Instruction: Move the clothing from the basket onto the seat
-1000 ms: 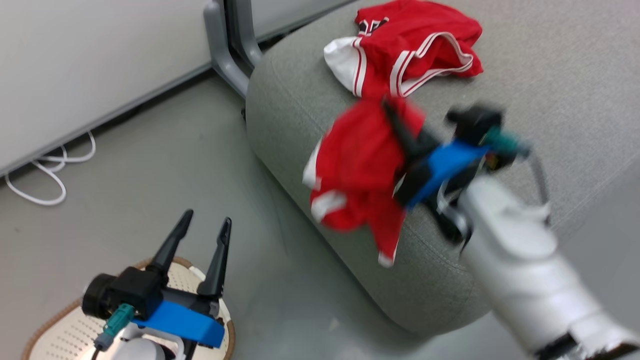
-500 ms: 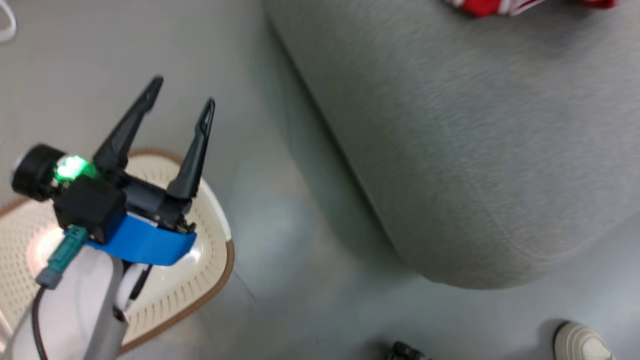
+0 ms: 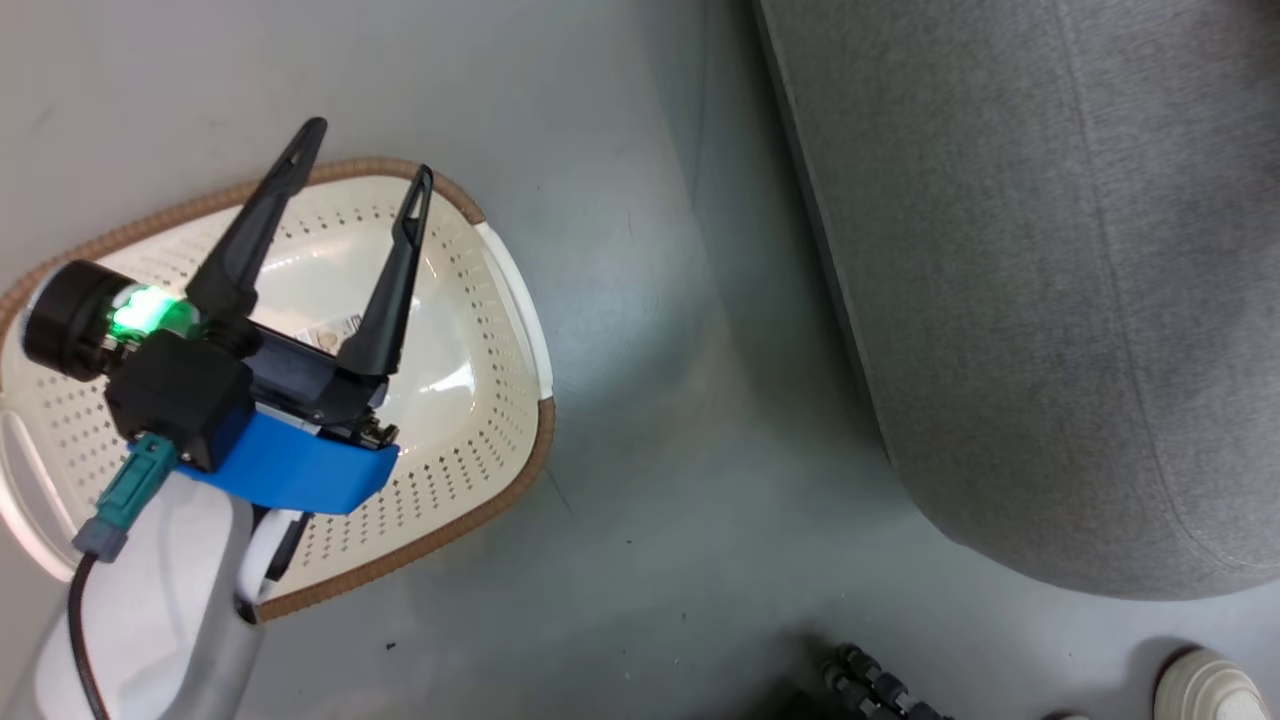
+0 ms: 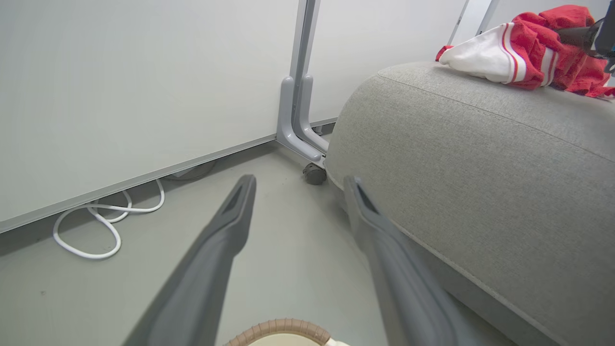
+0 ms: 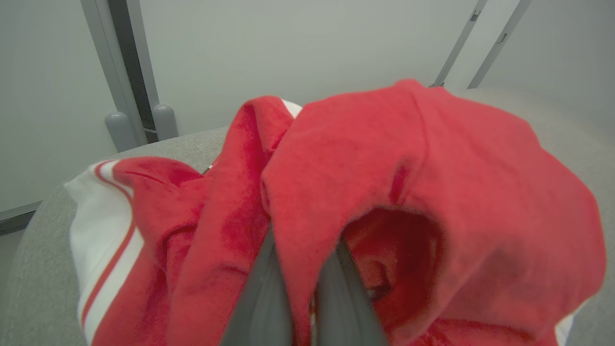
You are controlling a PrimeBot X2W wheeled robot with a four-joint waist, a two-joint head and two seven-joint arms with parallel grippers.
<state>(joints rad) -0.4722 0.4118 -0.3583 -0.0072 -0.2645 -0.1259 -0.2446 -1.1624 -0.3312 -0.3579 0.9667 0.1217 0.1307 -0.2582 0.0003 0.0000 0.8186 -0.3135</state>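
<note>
Clothing, a second ago at the seat edge, now hangs well over it, right gripper pinched closed on it. Basket looks emptied; left gripper is spread, holding nothing. Only release remains.

The head camera looks steeply down on basket, floor and seat. The low left wrist camera faces that seat's side; the right wrist camera sits close against clothing atop it.

red-and-white clothing, light-grey seat
</note>
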